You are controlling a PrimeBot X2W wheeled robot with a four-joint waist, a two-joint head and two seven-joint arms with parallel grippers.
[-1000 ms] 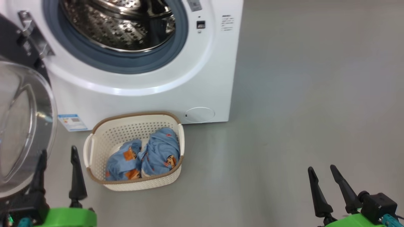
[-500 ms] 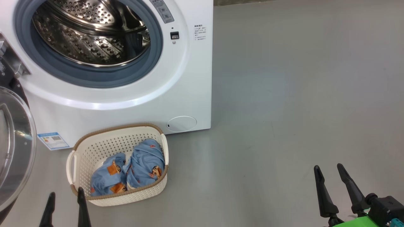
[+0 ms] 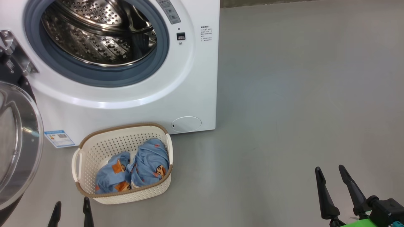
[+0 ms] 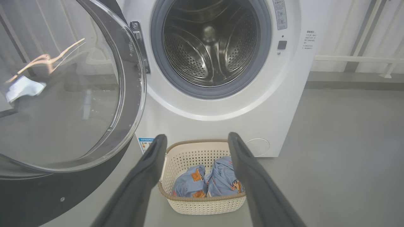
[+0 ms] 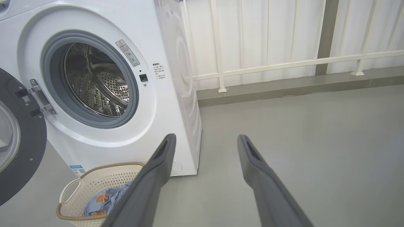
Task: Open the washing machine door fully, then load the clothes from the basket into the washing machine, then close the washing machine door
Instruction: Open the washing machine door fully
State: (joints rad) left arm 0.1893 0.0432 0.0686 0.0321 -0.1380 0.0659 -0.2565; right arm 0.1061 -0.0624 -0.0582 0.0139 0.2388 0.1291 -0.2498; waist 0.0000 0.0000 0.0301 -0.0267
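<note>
The washing machine (image 3: pixel 195 78) stands at the upper left with its steel drum (image 3: pixel 101 34) exposed. The washing machine door (image 3: pixel 19 142) hangs swung out at the far left, its glass bowl facing me. In front of the machine, on the floor, sits the basket (image 3: pixel 123 127) holding the light blue clothes (image 3: pixel 148 164). My left gripper (image 3: pixel 71 203) is open just short of the basket's near left corner, touching nothing. Its wrist view frames the basket (image 4: pixel 202 206) and clothes (image 4: pixel 208 183) between its fingers, beside the door (image 4: pixel 63 94). My right gripper (image 3: pixel 329 169) is open and empty over bare floor, far right of the basket.
Grey floor (image 3: pixel 300 110) stretches wide to the right of the machine. A small round white flap (image 3: pixel 186 124) and a blue sticker (image 3: pixel 59 138) mark the machine's lower front. A white railing and panelled wall (image 5: pixel 284 63) run behind the machine.
The head camera has shifted, so more of the drum shows and the basket sits lower left. My left gripper has sunk to the bottom edge. Both grippers stay open.
</note>
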